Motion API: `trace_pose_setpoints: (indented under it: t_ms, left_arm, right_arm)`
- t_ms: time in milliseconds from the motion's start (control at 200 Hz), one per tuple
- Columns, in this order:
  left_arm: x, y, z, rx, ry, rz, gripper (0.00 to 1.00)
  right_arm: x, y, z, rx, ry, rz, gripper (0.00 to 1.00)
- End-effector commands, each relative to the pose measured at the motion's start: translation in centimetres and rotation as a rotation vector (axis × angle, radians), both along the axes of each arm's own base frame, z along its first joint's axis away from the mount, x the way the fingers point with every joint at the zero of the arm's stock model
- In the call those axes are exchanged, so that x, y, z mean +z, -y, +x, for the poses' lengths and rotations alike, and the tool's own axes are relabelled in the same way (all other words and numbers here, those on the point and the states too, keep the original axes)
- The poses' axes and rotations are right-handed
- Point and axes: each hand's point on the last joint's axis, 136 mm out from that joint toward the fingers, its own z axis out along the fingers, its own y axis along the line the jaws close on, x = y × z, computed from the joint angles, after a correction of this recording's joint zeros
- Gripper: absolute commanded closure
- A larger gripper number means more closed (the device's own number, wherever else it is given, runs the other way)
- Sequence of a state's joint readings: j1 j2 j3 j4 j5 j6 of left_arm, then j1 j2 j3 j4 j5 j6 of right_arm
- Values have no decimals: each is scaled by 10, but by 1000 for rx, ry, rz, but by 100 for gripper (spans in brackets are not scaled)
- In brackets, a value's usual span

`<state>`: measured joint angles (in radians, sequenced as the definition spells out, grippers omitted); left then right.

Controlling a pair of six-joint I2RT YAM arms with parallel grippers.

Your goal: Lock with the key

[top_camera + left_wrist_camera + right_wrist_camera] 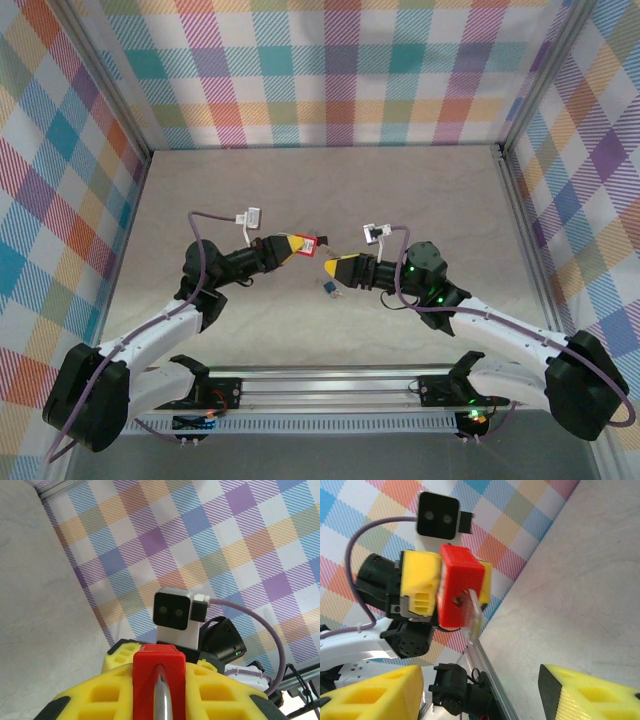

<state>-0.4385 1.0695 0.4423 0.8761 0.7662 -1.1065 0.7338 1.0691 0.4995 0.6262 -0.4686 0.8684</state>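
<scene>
Both cooperate: left end effector [294, 247] clamps the red padlock [462, 587], presenting its key [474, 614] to my right end effector [480, 697], spread apart.

The key [475, 614] at the red padlock [462, 582] is blurred. In the left wrist view, the bottom edge cuts off the padlock's body and shackle [161, 696].

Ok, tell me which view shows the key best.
Right wrist: the key juts from the red padlock's keyhole, facing that camera. In top external it is too small to tell. From the left wrist, the padlock's body hides it.
</scene>
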Motion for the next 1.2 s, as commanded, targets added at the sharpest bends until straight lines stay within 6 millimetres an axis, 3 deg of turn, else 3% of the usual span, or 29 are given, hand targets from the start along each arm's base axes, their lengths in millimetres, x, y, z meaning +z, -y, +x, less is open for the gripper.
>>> trace_pose_setpoints:
  t_ms: [0, 150, 385, 505, 750, 1065, 1195]
  left_arm:
    - [18, -2, -14, -23, 91, -48, 100]
    - [18, -1, -18, -27, 79, -77, 100]
    - [13, -1, -12, -25, -4, -143, 100]
    - [1, 3, -6, -37, -86, -154, 100]
    - [-20, 7, 5, -39, -204, -175, 100]
    - [-28, 11, 4, -74, -235, -156, 100]
    - [-31, 12, 2, -87, -235, -137, 100]
  right_arm:
    - [30, 0, -7, 34, 133, 77, 41]
    - [34, -5, -9, 76, 159, 76, 48]
    - [32, -9, -7, 85, 153, 82, 51]
    - [35, -10, -6, 87, 157, 94, 57]
    - [34, -12, -2, 80, 141, 105, 59]
    - [29, -8, 13, 26, 99, 98, 67]
    - [30, -7, 17, 19, 77, 102, 65]
